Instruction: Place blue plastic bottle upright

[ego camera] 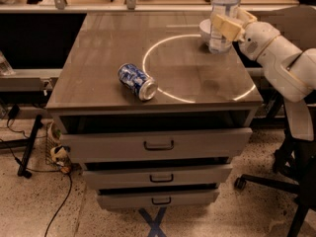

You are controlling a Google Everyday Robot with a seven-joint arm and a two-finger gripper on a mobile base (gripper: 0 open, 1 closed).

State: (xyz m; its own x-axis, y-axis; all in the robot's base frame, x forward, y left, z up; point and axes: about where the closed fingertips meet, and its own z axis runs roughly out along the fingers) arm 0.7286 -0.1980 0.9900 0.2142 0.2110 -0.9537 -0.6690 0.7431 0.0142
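Note:
The blue plastic bottle (222,15), clear with a pale label, is held roughly upright above the far right of the tabletop, its base off the table surface next to a white bowl (205,29). My gripper (231,24) reaches in from the right and is shut on the bottle's middle, with one tan finger (225,26) across its front. The bottle's cap is cut off by the top of the view.
A blue-and-white patterned can (137,81) lies on its side at the front left of a white circle (163,90) marked on the brown cabinet top (103,58). Three drawers stand slightly open below. An office chair (296,147) stands at the right.

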